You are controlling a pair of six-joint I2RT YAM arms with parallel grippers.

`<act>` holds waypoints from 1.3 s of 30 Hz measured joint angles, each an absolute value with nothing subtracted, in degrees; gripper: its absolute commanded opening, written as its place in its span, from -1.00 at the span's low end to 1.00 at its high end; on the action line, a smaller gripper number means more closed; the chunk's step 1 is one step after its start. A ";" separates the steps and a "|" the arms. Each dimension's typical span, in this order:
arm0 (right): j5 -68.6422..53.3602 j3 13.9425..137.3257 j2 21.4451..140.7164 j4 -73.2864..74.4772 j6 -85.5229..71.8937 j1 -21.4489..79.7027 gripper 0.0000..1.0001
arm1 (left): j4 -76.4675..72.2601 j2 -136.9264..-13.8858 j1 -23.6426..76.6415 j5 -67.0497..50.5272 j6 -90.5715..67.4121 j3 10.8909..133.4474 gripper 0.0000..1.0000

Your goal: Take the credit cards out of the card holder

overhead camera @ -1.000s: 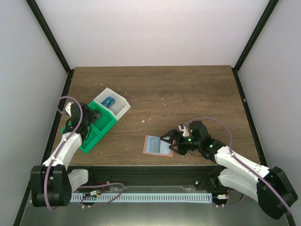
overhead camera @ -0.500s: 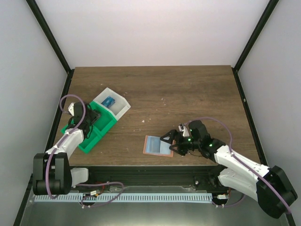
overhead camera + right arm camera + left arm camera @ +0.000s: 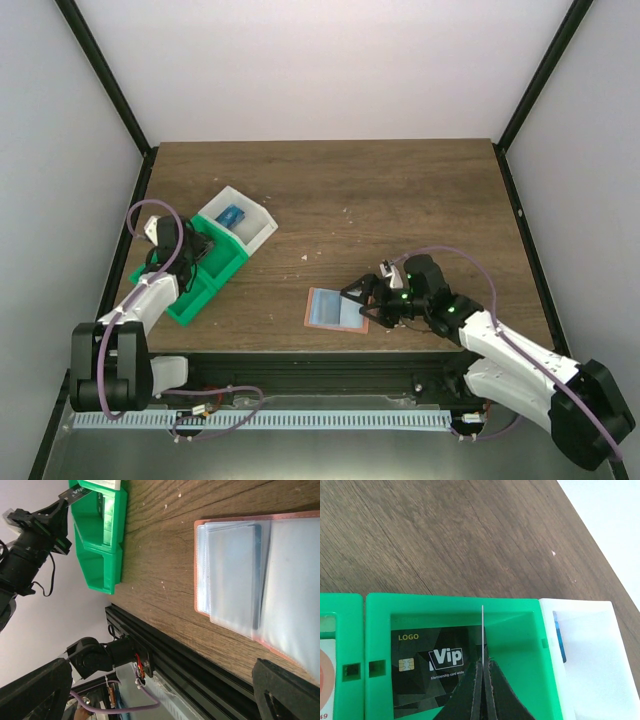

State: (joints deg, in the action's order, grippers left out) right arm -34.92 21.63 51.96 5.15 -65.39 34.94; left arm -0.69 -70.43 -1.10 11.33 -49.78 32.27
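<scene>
The counter (image 3: 400, 200) is brown wood. The right arm (image 3: 500, 345) stretches low from the near right corner toward the middle of the near edge, with the forearm almost level and the wrist pointing left. The right jaws stand wide apart at the right end of the holder (image 3: 333, 308) and grip nothing.

The left arm (image 3: 140, 300) rises along the left edge and bends over at the wrist, so it points down into the green tray (image 3: 450, 603). The left jaws are clamped together on a thin card (image 3: 483, 630). The left wrist view shows this card edge-on, sticking out beyond the fingers (image 3: 467, 695) above the tray's middle compartment.

The white tray (image 3: 262, 225) touches the far end of the green one. The holder lies open and flat near the front edge, well apart from both trays. Its clear pockets face up, and what they hold cannot be told.

A dark card (image 3: 427, 670) lies flat in the green compartment under the left jaws. A red-and-white card (image 3: 324, 675) lies in the next compartment. A blue card (image 3: 231, 216) sits in the white tray.
</scene>
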 measured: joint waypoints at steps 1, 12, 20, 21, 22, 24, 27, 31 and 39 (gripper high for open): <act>-34.89 21.63 51.57 5.15 -65.39 34.94 1.00 | -0.80 -70.61 -1.10 11.35 -49.69 32.29 -1.00; -32.80 21.63 46.94 7.99 -65.39 34.94 1.00 | -0.97 -73.19 -1.10 11.94 -49.43 32.29 -0.70; -31.97 21.65 45.39 9.37 -65.43 34.94 0.99 | -0.36 -73.12 -1.10 11.99 -49.63 32.29 -0.55; -31.77 21.65 44.99 9.67 -65.43 34.94 1.00 | -0.19 -72.88 -1.10 11.99 -49.54 32.29 -0.54; -31.46 21.65 44.45 10.09 -65.43 34.94 0.99 | 0.01 -72.44 -1.10 12.16 -49.60 32.29 -0.51; -31.03 21.65 43.53 10.63 -65.45 34.94 0.99 | 0.45 -71.46 -1.10 12.60 -49.43 32.29 -0.33; -30.30 21.67 42.35 11.42 -65.45 34.94 0.99 | 1.58 -69.63 -1.10 13.06 -48.95 32.56 0.05; -29.52 21.74 42.09 11.99 -65.39 34.94 1.00 | 3.38 -66.87 -1.10 12.49 -46.68 34.35 0.81; -28.08 22.48 44.16 14.66 -63.20 34.94 0.96 | 9.98 -60.45 -1.13 5.10 -42.28 41.58 0.99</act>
State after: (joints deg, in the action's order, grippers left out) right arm -28.08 22.48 44.16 14.66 -63.20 34.94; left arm 9.98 -60.45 -1.13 5.10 -42.28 41.58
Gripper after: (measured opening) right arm 0.997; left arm 0.997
